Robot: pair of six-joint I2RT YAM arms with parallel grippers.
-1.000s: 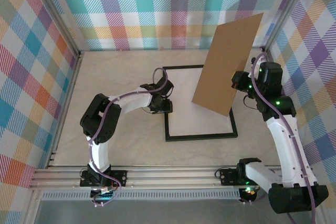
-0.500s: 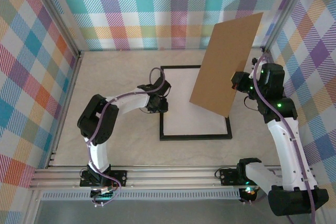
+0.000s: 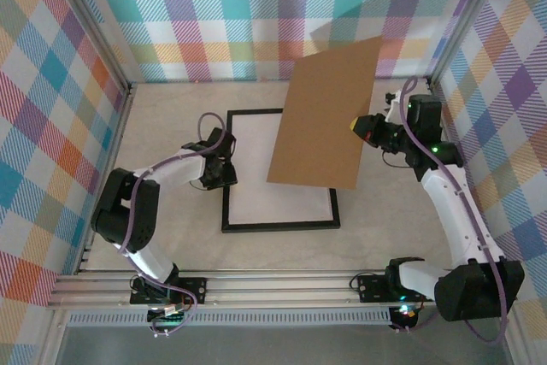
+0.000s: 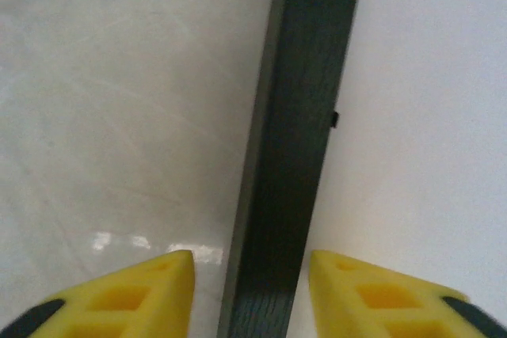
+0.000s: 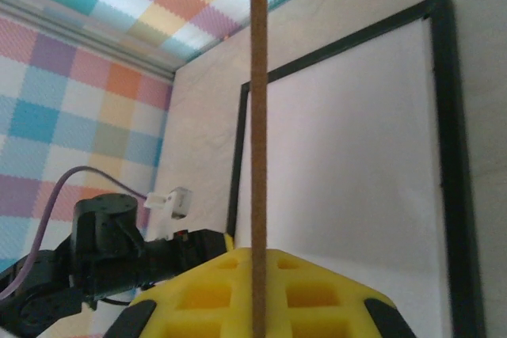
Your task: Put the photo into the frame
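The thin black frame (image 3: 278, 226) lies flat on the table with a plain white sheet (image 3: 273, 190) inside it. The photo is hidden or out of view. My left gripper (image 3: 224, 179) is at the frame's left rail (image 4: 305, 140). Its yellow fingers (image 4: 150, 290) straddle that rail with a gap on each side, so the left gripper (image 4: 249, 294) is open. My right gripper (image 3: 363, 128) is shut on the right edge of a brown backing board (image 3: 323, 117), held tilted in the air above the frame's right half. In the right wrist view the board (image 5: 258, 116) shows edge-on between that gripper's (image 5: 258, 294) fingers.
Checked walls enclose the table on three sides, and an aluminium rail (image 3: 273, 284) runs along the near edge. Bare table lies to the left of the frame and in front of it. The left arm (image 5: 119, 251) shows beyond the frame in the right wrist view.
The frame has slid left across the table together with my left gripper. My right gripper has carried the brown board left as well, and it now hangs over the frame's right half.
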